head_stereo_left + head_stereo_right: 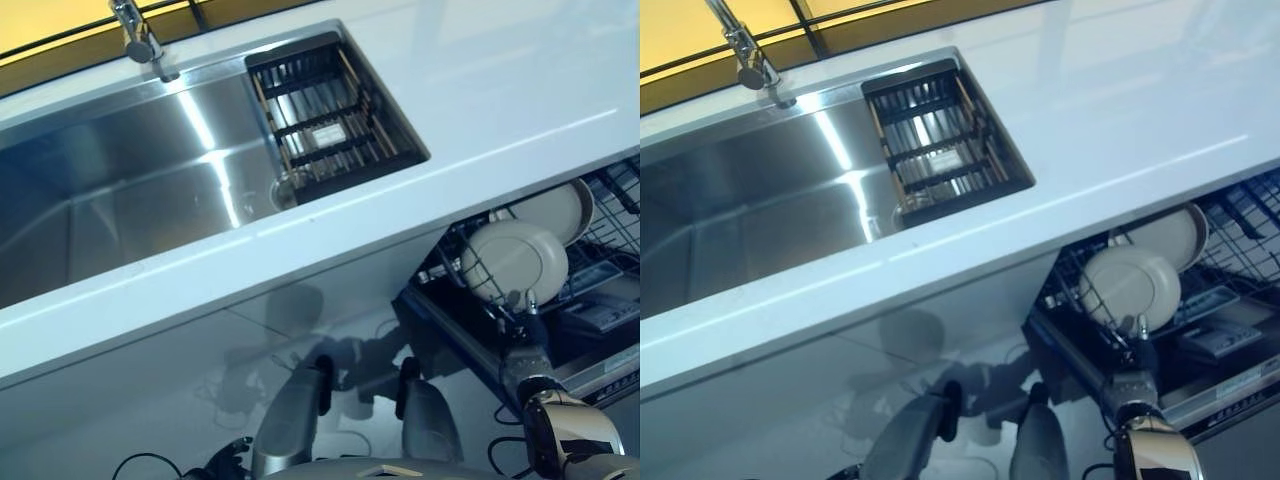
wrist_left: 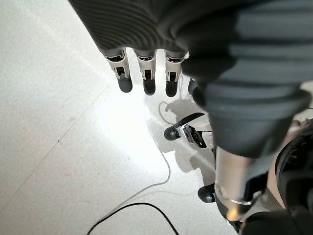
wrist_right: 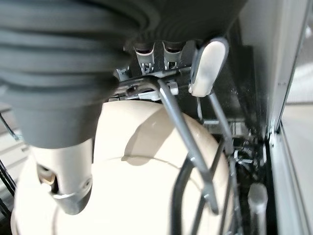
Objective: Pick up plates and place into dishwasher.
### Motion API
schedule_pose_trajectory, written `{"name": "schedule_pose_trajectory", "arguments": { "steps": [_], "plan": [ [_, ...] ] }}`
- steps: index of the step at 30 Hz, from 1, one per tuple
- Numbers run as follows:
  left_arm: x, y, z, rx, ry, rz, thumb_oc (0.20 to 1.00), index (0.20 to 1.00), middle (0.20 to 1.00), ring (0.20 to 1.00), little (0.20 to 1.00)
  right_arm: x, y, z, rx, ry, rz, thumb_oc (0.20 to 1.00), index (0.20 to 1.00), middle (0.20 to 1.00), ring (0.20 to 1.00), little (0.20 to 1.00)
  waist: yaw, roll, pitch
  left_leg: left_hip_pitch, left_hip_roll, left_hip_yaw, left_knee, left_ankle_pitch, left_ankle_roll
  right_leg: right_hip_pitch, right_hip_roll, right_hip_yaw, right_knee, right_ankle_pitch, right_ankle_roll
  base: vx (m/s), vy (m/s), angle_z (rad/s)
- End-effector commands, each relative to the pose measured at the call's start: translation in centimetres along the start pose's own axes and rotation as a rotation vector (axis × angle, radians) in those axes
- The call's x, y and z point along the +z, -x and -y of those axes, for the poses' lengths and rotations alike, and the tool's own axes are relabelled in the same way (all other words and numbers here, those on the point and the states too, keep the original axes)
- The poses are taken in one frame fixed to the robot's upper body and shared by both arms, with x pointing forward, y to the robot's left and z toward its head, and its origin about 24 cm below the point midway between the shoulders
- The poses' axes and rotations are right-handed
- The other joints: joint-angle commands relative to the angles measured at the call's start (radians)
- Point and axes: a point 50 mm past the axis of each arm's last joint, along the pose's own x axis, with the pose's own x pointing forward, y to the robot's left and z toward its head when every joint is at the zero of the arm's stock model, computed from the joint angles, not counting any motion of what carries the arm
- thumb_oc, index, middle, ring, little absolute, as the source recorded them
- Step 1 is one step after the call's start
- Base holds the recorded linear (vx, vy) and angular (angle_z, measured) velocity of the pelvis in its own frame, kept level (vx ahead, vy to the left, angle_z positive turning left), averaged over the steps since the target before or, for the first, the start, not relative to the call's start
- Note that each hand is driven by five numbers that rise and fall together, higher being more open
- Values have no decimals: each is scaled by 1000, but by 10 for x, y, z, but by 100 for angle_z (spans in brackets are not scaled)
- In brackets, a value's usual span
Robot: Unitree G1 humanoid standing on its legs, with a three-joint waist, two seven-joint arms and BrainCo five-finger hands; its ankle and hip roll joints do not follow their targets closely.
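Counts, taken from the head views and both wrist views.

Plates: two, both cream. One plate (image 1: 515,262) stood on edge at the front of the dishwasher rack (image 1: 610,215); a second plate (image 1: 555,208) stood just behind it. Whether more sat deeper in the rack could not be told.

Dishwasher racks: one, of dark wire, pulled out below the counter.

Sinks: one steel sink (image 1: 110,190).

Taps: one tap (image 1: 140,40), at the sink's far rim.

Drainer baskets: one black drainer basket (image 1: 325,115), set in the sink's right end.

Countertops: one white countertop (image 1: 480,90).
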Motion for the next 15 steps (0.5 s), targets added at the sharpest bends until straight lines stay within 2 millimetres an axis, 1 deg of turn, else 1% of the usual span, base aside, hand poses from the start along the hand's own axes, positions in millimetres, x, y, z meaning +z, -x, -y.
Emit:
{"name": "schedule_pose_trajectory", "arguments": {
  "steps": [1,4,9,15],
  "plan": [
    [10,2,-19,55,2,49,1000,1000,1000,1000,1000,69,1,-94,226,81,269,1000,1000,1000,1000,1000,56,-13,2,13,27,9,-79,43,2,22,36,-26,-54,64,-26,-27,-11,3],
    [13,1,-24,71,8,60,1000,1000,1000,1000,1000,75,3,-107,219,127,293,1000,1000,1000,1000,1000,72,-16,12,8,27,-4,-88,48,-1,27,40,-33,-63,63,-27,-21,-13,12],
    [10,2,-25,90,15,51,1000,1000,1000,1000,1000,78,4,-118,223,135,296,1000,1000,1000,1000,1000,96,-27,20,4,26,-18,-93,50,-5,44,44,-47,-78,62,-31,17,-23,11],
    [11,2,-26,102,17,51,1000,1000,1000,1000,1000,74,7,-129,323,-12,273,1000,1000,1000,1000,1000,116,-29,23,-2,24,-34,-96,52,-10,58,46,-58,-90,59,-35,26,-6,15]
  ]
}}
